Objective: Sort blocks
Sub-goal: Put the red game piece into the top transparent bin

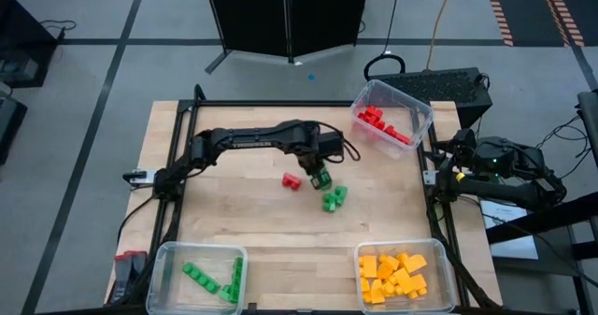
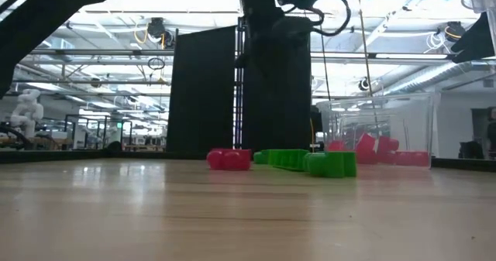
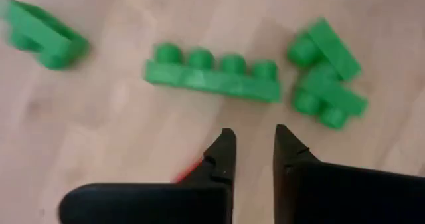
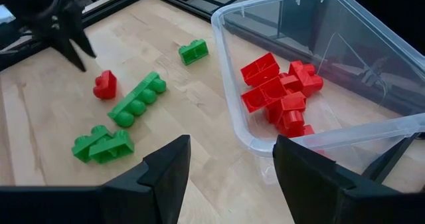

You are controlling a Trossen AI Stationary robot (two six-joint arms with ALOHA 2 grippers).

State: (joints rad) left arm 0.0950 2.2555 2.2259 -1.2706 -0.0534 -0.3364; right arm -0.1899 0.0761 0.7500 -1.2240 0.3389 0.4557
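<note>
I see left tool (image 3: 252, 151) barely open, empty above long green block (image 3: 211, 74); risk: descending barely open, it knocks block toward red block (image 1: 291, 180) at 9 o'clock.

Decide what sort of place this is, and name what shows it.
Probably a robotics lab or workshop: a wooden table on a metal frame, a large hall with ceiling pipes and racks behind, and clear bins of sorted blocks.

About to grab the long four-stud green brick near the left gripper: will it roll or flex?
The long green brick looks like rigid moulded plastic, so probably no flex. It lies on a flat side, so rolling seems unlikely. Gripped at one end, it might swing; mid-length looks safer.
</note>
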